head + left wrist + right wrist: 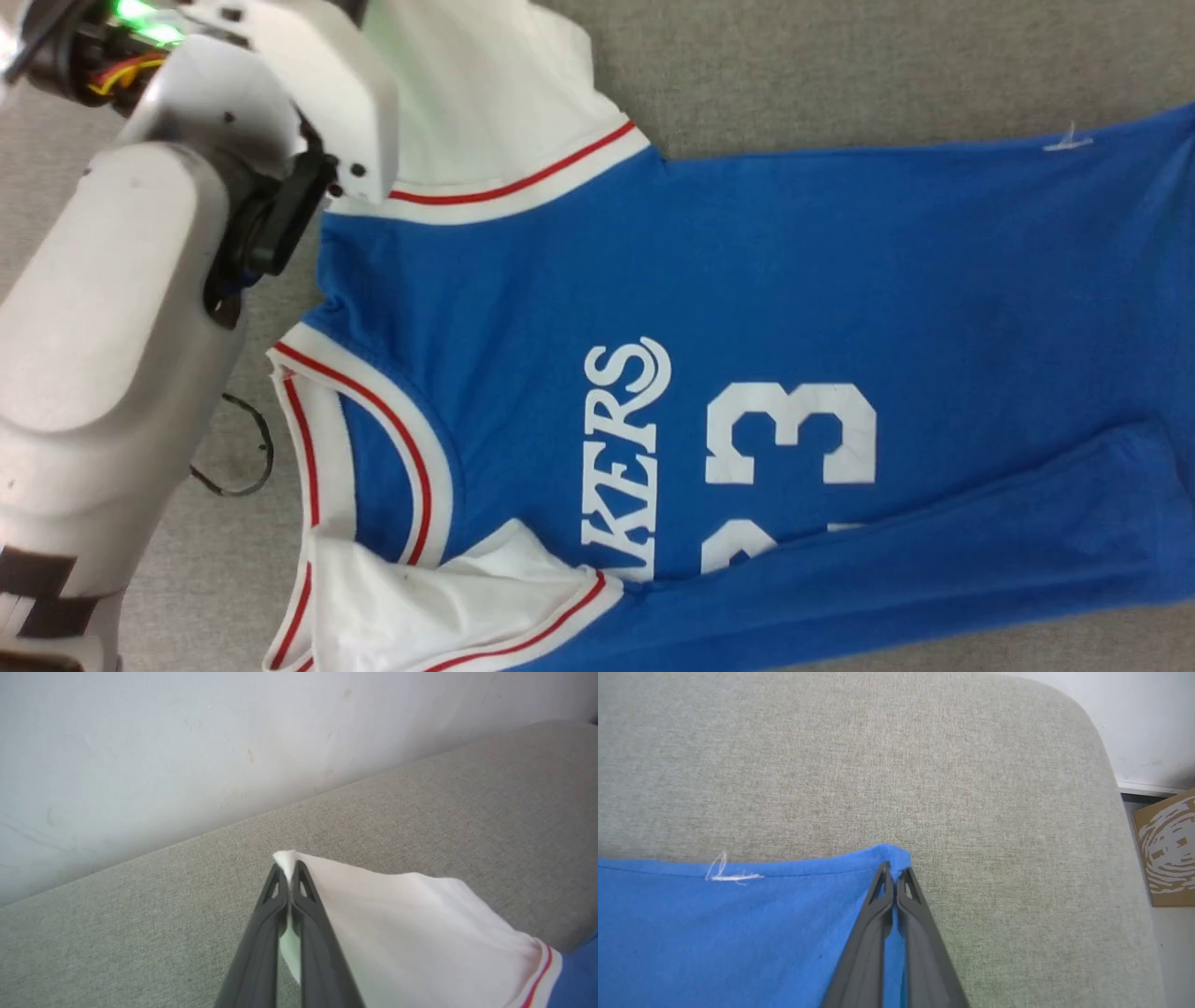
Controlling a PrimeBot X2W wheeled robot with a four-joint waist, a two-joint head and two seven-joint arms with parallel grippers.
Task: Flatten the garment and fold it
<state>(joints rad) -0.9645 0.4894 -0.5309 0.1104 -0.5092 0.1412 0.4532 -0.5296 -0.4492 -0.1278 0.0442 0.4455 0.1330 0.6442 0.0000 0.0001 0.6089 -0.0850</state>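
The garment [747, 280] lies spread, lettering up, on the grey surface [840, 75], one long edge folded over part of the number. Left fingers [317, 952] clenched on the tip of the white sleeve [397, 914]; right fingers [861, 952] clenched on the blue hem corner [896, 851]

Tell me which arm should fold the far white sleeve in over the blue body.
Left, likely. The left gripper is shut on the garment at its white sleeve tip; the right gripper pinches the blue hem corner at the other end.
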